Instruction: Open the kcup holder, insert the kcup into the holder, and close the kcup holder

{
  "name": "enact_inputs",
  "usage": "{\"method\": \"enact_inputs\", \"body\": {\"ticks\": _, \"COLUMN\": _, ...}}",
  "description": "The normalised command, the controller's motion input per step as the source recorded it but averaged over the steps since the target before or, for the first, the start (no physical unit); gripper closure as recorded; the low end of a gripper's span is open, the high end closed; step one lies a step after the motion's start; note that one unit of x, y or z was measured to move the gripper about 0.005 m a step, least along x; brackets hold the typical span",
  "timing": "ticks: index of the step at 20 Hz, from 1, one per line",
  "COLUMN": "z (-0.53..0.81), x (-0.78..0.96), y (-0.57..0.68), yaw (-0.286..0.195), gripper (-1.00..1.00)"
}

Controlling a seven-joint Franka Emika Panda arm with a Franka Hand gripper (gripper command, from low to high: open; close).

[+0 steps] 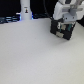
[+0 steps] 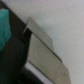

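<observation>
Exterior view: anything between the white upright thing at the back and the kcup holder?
Nothing. In the exterior view, the stretch from the white upright thing to the kcup holder shows only bare table.

light: bright, even, table washed pale | focus: both views blurred, low-resolution | wrist view: close surfaces soft

Holder and arm at upper right, tabletop filling the rest.

In the exterior view the kcup holder (image 1: 63, 28) sits at the upper right of the frame, on the far part of the table (image 1: 35, 57). The gripper (image 1: 65, 21) hangs directly above it, and whether they touch cannot be told. An upright object (image 1: 25, 10) stands at the upper left, well apart from the holder. In the wrist view the holder (image 2: 42, 57) fills the lower centre, the table (image 2: 60, 20) the upper right.
</observation>
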Motion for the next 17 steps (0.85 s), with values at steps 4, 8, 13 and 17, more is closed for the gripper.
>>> {"method": "enact_inputs", "body": {"ticks": 4, "z": 0.21, "x": -0.55, "y": 0.53, "yaw": 0.074, "gripper": -1.0}}
{"method": "enact_inputs", "body": {"ticks": 8, "z": 0.91, "x": -0.05, "y": 0.48, "yaw": 0.062, "gripper": -1.0}}
{"method": "enact_inputs", "body": {"ticks": 13, "z": 0.67, "x": 0.01, "y": 0.22, "yaw": 0.023, "gripper": -1.0}}
{"method": "enact_inputs", "body": {"ticks": 17, "z": 0.02, "x": 0.03, "y": -0.01, "yaw": 0.002, "gripper": -1.0}}
